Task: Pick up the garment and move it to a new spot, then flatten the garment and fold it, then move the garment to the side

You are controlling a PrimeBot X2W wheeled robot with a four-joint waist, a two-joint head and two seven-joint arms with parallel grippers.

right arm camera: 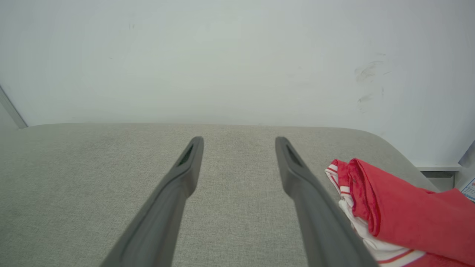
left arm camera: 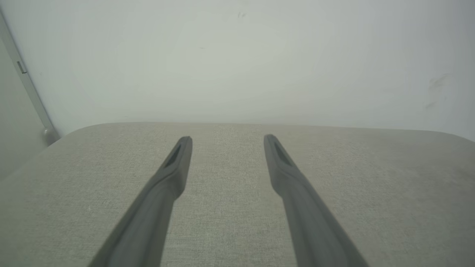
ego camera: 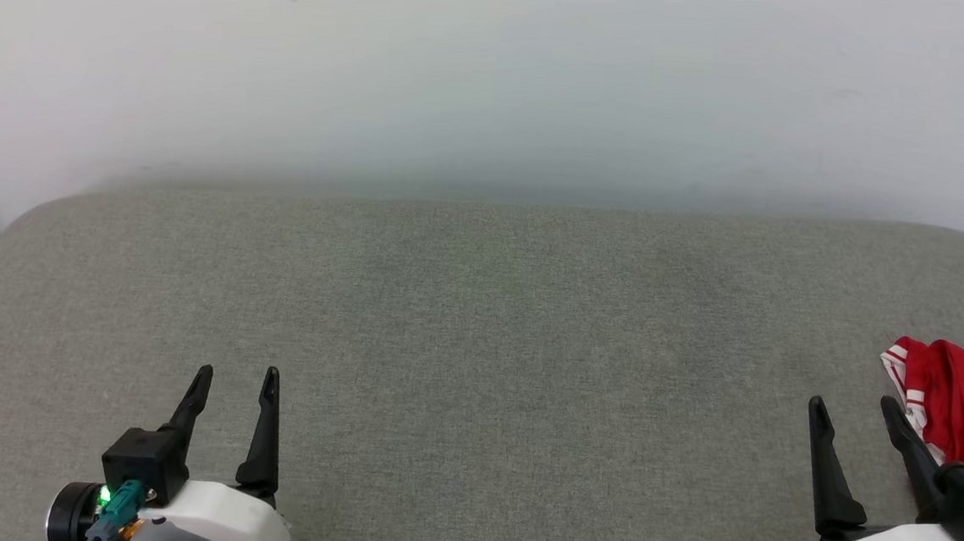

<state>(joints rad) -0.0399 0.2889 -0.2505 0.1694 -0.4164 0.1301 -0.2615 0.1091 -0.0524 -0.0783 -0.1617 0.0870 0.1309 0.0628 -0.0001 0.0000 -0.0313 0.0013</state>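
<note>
My left hand (ego camera: 238,370) is held well above the near edge of the grey table (ego camera: 478,321), its 2 fingers spread with nothing between them. My right hand (ego camera: 853,402) mirrors it on the other side, equally parted and empty. Both point toward the pale wall (ego camera: 495,76), which keeps the middle of the table free for spreading cloth.

The garment (ego camera: 960,406) lies at the table's right-hand edge, just beside my right hand's outer finger. A red layer is rolled over white fabric, and striped trim shows. The frame cuts most of it off, so I can't say whether it is a neat fold or a loose heap. That leaves 2 readings: a bundle waiting to be lifted, or a folded shirt already set aside. Either way, my right hand is the one nearest it.
</note>
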